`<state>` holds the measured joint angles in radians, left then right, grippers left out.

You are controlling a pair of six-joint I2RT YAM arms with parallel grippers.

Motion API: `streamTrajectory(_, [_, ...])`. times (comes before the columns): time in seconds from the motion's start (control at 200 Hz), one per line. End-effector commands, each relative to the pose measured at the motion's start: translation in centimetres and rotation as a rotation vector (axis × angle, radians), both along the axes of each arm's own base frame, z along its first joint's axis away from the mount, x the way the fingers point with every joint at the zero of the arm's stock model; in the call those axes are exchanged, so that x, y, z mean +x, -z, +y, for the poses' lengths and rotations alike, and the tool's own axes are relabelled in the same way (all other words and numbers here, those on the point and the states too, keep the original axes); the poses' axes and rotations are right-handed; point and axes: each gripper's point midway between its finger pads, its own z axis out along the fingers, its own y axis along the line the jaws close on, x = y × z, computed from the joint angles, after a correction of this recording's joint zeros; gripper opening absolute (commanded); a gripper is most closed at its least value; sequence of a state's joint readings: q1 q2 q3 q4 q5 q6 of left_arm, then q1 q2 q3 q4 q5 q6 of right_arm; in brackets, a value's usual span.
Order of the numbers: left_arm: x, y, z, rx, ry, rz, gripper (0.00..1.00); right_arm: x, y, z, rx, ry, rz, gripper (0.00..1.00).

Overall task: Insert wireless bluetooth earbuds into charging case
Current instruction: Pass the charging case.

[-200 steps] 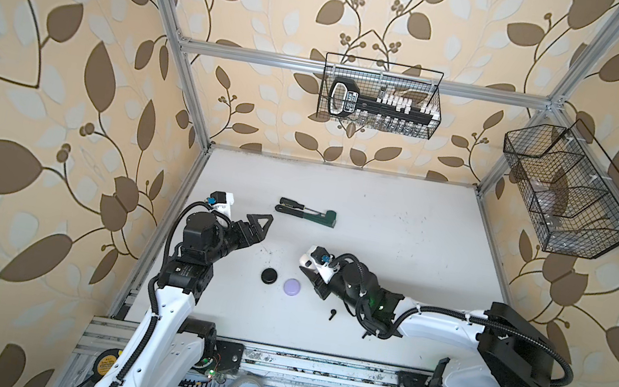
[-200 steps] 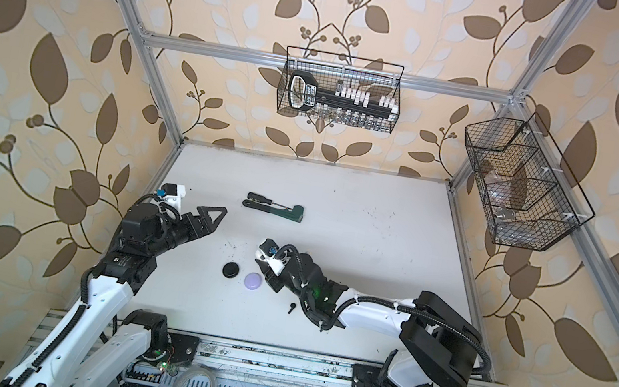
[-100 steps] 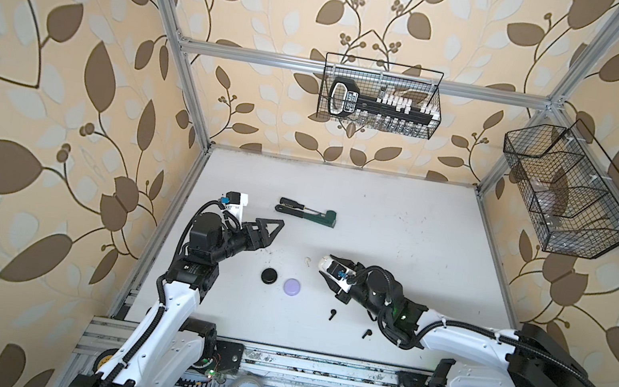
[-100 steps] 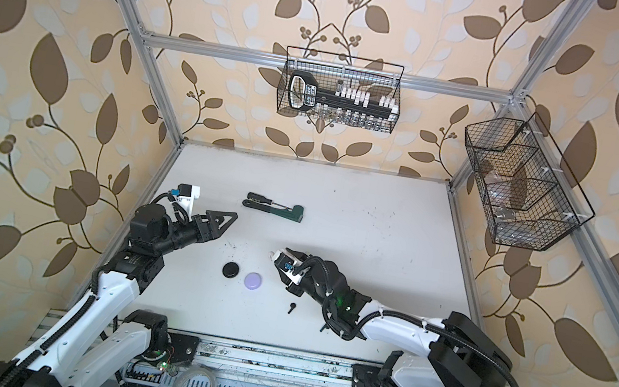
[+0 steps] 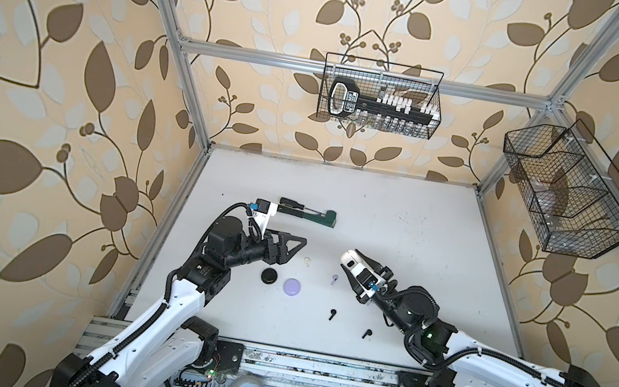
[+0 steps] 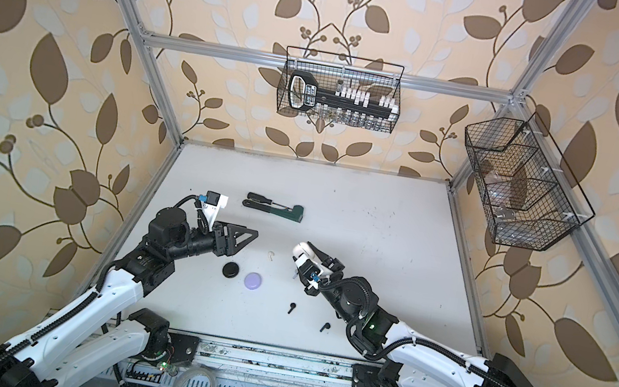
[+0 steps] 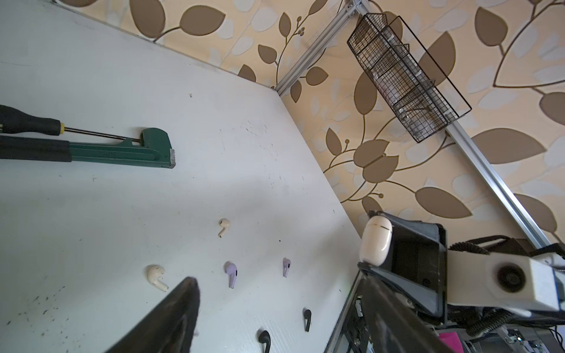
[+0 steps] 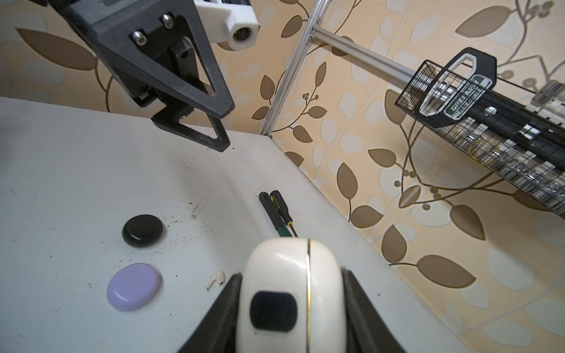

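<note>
Left wrist view: a white earbud (image 7: pixel 157 276) lies on the table (image 7: pixel 122 214) near the wide-open, empty left gripper (image 8: pixel 226 128), likely light and slick, best pinched across its bulb; the right gripper (image 8: pixel 290 275) clamps the white charging case (image 7: pixel 375 241).

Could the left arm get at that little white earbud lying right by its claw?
Probably yes. The left gripper is open and empty, and the white earbud lies just beyond its tips with nothing between. The black case and lilac case sit off to one side.

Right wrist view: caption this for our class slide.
Right gripper clasps the white case; lilac case and black case lie on the table.
</note>
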<state>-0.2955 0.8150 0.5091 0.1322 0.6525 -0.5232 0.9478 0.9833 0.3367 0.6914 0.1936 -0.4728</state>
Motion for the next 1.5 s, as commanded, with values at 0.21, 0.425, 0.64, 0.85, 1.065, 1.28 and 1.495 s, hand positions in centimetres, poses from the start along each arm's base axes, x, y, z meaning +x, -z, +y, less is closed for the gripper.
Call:
streamTrajectory(0.21, [-1.8,-2.6,-3.5,0.017,0.175,-0.132,0.8,-1.3,1.1,1.1,-0.09,-0.074,-0.041,0.08])
streamTrajectory(0.425, [-2.0,-2.0,-4.6,0.04,0.216,-0.117,0.76,-2.5,0.7,2.2,-0.093,-0.13,-0.061,0.09])
streamTrajectory(0.64, [-3.0,-2.1,-5.7,0.053,0.27,-0.139,0.74,-1.9,0.1,2.9,-0.1,-0.104,-0.079,0.06])
streamTrajectory(0.85, [-3.9,-2.0,-6.6,0.072,0.316,-0.157,0.72,-1.1,-0.8,3.9,-0.092,-0.099,-0.106,0.06])
streamTrajectory(1.065, [-4.0,-1.6,-7.0,0.091,0.331,-0.153,0.69,-1.4,-2.0,5.2,-0.081,-0.14,-0.125,0.05])
streamTrajectory(1.28, [-4.2,-1.7,-7.3,0.095,0.342,-0.161,0.64,-1.9,-3.0,5.7,-0.057,-0.17,-0.146,0.05])
streamTrajectory(1.495, [-4.6,-1.8,-7.3,0.092,0.354,-0.169,0.56,-1.1,-2.9,6.1,-0.072,-0.149,-0.15,0.04])
